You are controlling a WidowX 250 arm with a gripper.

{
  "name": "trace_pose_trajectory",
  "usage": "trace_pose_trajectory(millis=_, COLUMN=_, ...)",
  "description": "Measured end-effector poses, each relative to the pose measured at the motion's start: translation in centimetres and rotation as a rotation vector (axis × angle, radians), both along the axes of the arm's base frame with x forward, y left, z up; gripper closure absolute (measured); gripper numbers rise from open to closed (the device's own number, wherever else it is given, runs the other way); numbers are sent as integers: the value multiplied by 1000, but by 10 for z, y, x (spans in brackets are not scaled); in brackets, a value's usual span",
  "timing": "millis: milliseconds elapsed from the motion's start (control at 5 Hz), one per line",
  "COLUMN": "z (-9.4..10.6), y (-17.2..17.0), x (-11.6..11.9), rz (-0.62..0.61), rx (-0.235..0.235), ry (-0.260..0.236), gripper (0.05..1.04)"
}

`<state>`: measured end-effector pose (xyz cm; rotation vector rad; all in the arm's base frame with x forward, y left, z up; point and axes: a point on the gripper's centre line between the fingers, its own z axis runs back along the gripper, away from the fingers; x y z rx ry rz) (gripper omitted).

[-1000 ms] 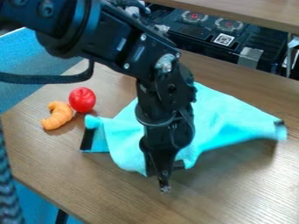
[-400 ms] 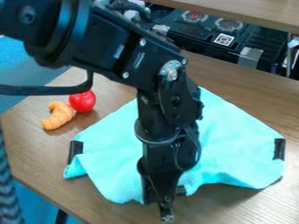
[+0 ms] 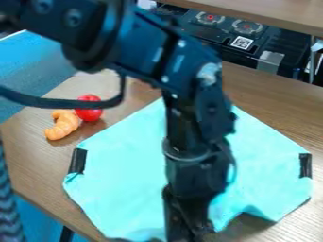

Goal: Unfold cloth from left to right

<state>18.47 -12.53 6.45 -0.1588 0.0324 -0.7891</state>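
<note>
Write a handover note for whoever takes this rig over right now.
Gripper: low at the cloth's near edge; whether it holds fabric, I can't tell.
Cloth: on the table, black patches at left and right.
Done: largely spread out.
Left: probably lay down the raised near edge, right of the gripper in view, then let go if gripping.

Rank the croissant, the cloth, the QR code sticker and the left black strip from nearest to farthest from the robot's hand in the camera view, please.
1. Cloth: right at the hand, spreading to both sides.
2. Left black strip: on the cloth's left edge.
3. Croissant: beyond that strip, farther left.
4. QR code sticker: far back, upper right.
</note>
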Motion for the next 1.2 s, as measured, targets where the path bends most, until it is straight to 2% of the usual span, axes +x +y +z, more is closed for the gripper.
trace_pose_trajectory(millis=200, z=0, y=-16, x=0, rz=-8, rx=-17, ry=30, gripper=1009)
trace_pose_trajectory(millis=400, z=2, y=-24, x=-1, rz=-38, rx=-52, ry=60, gripper=858)
trace_pose_trajectory(millis=600, z=4, y=-27, x=-6, rz=-109, rx=-79, ry=88, gripper=594)
trace_pose_trajectory(millis=800, z=15, y=-31, x=-11, rz=-260, rx=-118, ry=120, gripper=285)
trace_pose_trajectory(millis=1000, z=39, y=-31, x=-19, rz=-422, rx=-182, ry=67, gripper=81)
trace_pose_trajectory(millis=1200, z=78, y=-21, x=-8, rz=-486, rx=-284, ry=-14, gripper=81)
